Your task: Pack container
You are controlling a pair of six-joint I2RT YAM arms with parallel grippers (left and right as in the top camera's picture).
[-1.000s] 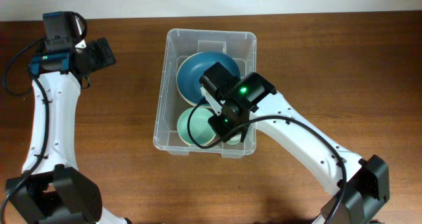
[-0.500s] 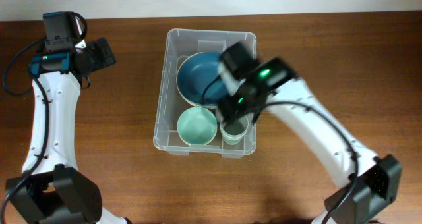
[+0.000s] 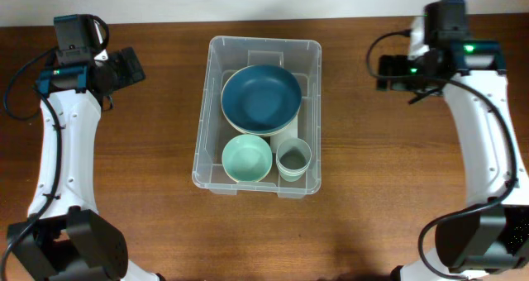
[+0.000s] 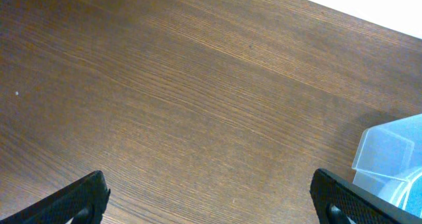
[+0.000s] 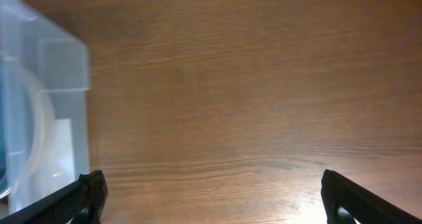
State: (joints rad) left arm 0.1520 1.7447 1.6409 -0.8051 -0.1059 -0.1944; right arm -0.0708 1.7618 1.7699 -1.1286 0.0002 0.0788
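The clear plastic container (image 3: 201,140) stands mid-table. Inside it, a dark blue bowl (image 3: 261,97) rests on a white bowl at the back. A mint bowl (image 3: 247,159) and a small pale green cup (image 3: 293,159) sit side by side at the front. My left gripper (image 3: 132,66) hovers open over bare wood to the left of the container. Its wrist view has the left gripper (image 4: 211,211) empty and a container corner (image 4: 392,158) at the right edge. My right gripper (image 3: 384,73) is open and empty to the right of the container. In its own view the right gripper (image 5: 214,207) has the container wall (image 5: 39,118) at the left.
The brown wooden table (image 3: 149,190) spreads all round the container. A pale wall strip (image 3: 264,0) borders the table's far edge. Both white arms run down the left and right sides to their bases at the near edge.
My right arm has pulled up out of the container and swung away to the right. Its gripper has opened, leaving the small cup at the container's front right. The left arm has stayed still.
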